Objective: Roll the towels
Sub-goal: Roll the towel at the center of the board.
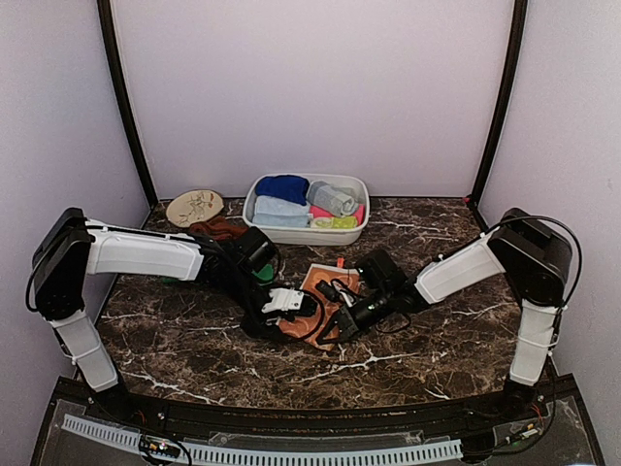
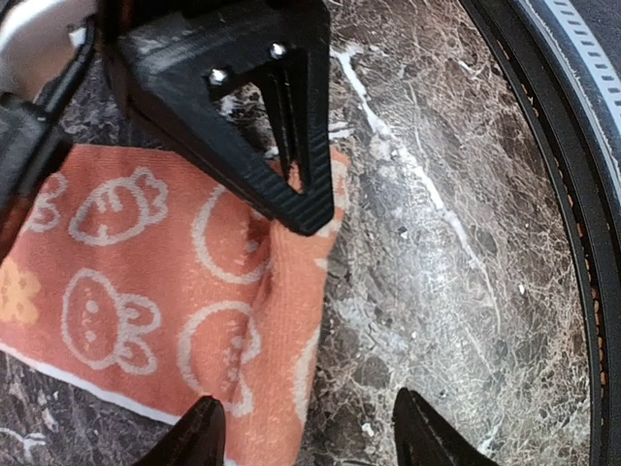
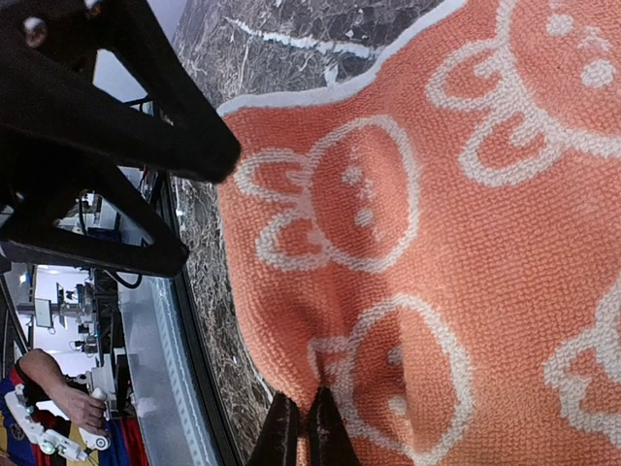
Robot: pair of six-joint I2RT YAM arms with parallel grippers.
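Note:
The orange towel with cream prints (image 1: 320, 280) lies on the marble table between both grippers. My right gripper (image 3: 302, 437) is shut, pinching a fold of this towel (image 3: 437, 243) near its near edge; in the top view the gripper (image 1: 340, 316) sits over the towel's right part. My left gripper (image 2: 312, 439) is open, its jaws straddling the towel's folded corner (image 2: 281, 320) just above the table; in the top view it (image 1: 307, 309) is over the towel's left part. The rust-brown towel (image 1: 218, 229) lies back left. The green towel (image 1: 263, 275) shows only as a patch under my left arm.
A white rectangular basin (image 1: 254, 216) at the back centre holds several rolled towels, blue, grey, pink and yellow-green. A round cream printed disc (image 1: 194, 207) lies at the back left. The table's dark front rim (image 2: 572, 243) runs close by the left gripper.

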